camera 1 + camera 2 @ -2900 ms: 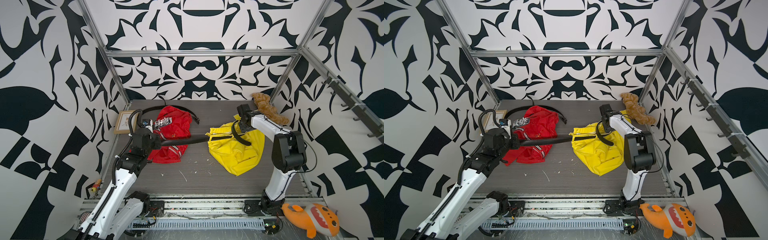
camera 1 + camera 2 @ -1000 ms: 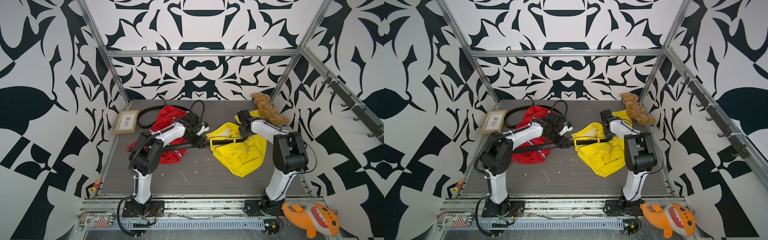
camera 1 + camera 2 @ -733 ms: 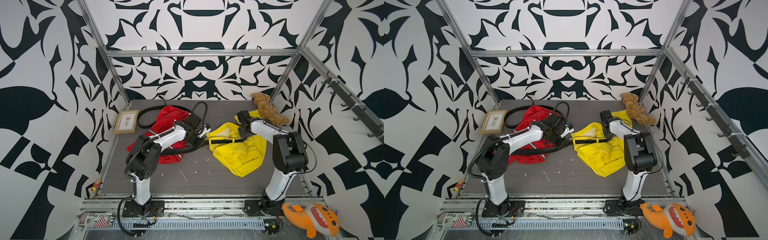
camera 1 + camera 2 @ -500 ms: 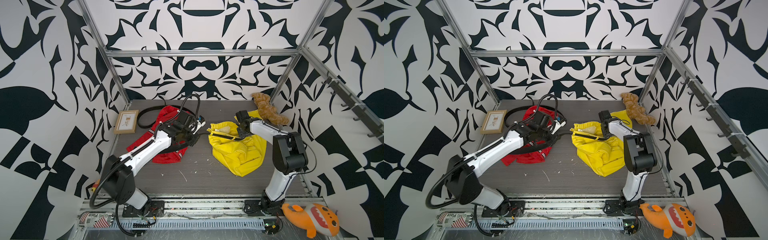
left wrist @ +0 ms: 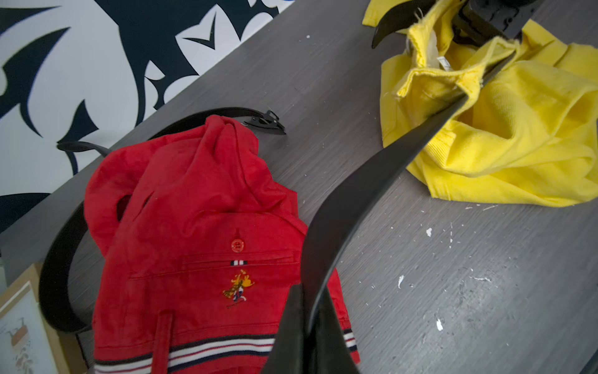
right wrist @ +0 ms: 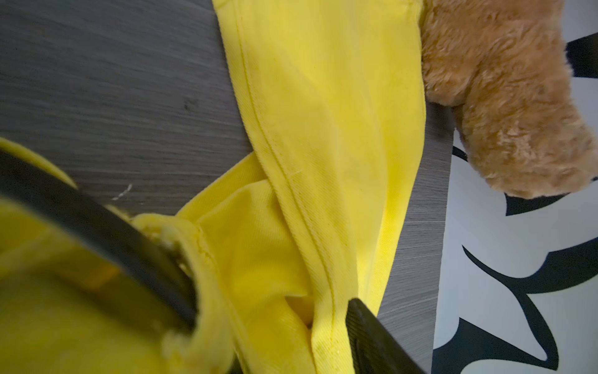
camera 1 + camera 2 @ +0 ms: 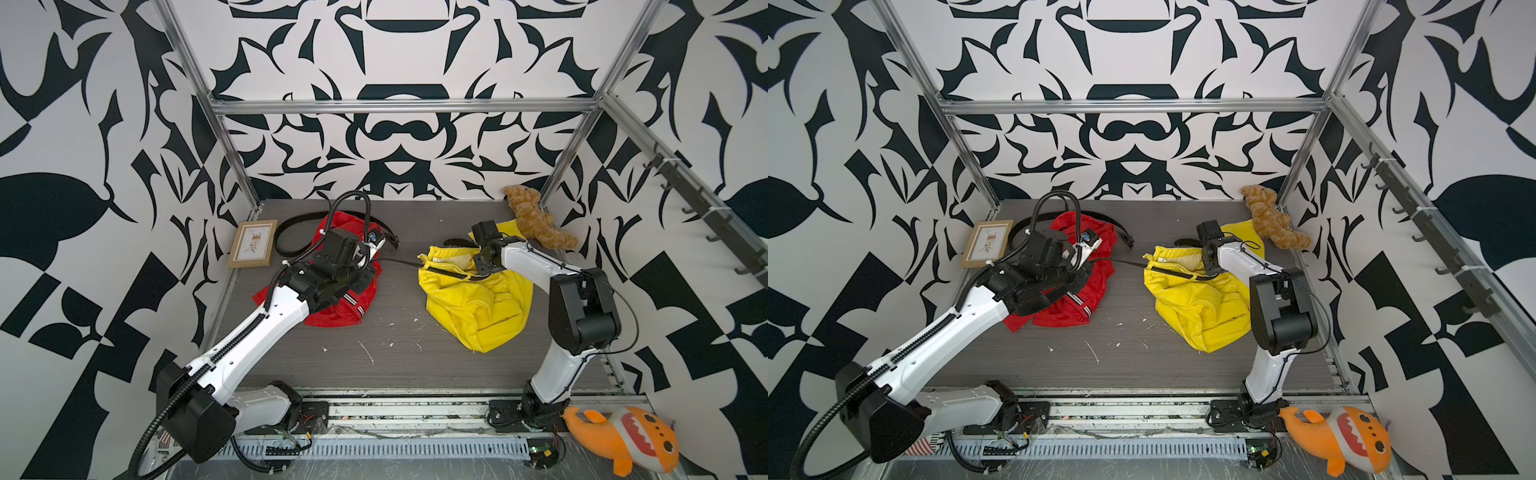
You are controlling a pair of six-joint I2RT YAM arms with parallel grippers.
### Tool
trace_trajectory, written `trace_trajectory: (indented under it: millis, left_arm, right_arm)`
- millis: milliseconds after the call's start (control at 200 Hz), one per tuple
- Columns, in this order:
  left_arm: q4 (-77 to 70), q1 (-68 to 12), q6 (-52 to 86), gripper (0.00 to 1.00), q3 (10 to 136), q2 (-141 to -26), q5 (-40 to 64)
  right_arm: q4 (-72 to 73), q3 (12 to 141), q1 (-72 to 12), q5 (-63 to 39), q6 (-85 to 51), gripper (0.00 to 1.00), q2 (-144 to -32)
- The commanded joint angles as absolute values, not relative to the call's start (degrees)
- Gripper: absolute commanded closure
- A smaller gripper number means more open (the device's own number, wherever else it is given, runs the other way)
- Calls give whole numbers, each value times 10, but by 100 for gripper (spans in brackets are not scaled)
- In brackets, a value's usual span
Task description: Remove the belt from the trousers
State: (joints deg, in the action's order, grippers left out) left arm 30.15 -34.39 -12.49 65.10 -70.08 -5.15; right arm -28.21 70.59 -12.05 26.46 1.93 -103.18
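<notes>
Left gripper (image 5: 310, 293) has clamped shut on the belt (image 5: 372, 181) and drawn back over the red trousers (image 7: 332, 307) toward the back left of the table (image 7: 395, 353), while the belt still runs through the waistband (image 5: 430, 73) of the yellow trousers (image 7: 473, 303) at the back right. Right gripper (image 7: 481, 266) sits on that waistband, though whether it pinches the cloth I cannot tell. It should anchor firmly while the left pulls steadily leftward along the waistband's line, so the fabric doesn't bunch or drag.
</notes>
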Motion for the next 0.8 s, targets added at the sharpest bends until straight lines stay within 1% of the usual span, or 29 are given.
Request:
trace_trajectory:
  millis: [0, 370, 580, 790]
  left_arm:
    - [274, -314, -116, 100, 650, -672, -103]
    - [264, -244, -62, 100, 619, -620, -176]
    - [260, -193, -41, 100, 609, -595, -178]
    - [277, -153, -18, 100, 613, -598, -206]
  right_arm:
    - [-281, 700, -106, 309, 25, 34, -1019]
    - [-273, 687, -96, 318, 26, 34, -1015]
    - [-275, 690, -85, 320, 27, 33, -1008]
    - [-279, 688, -74, 325, 27, 33, -1002]
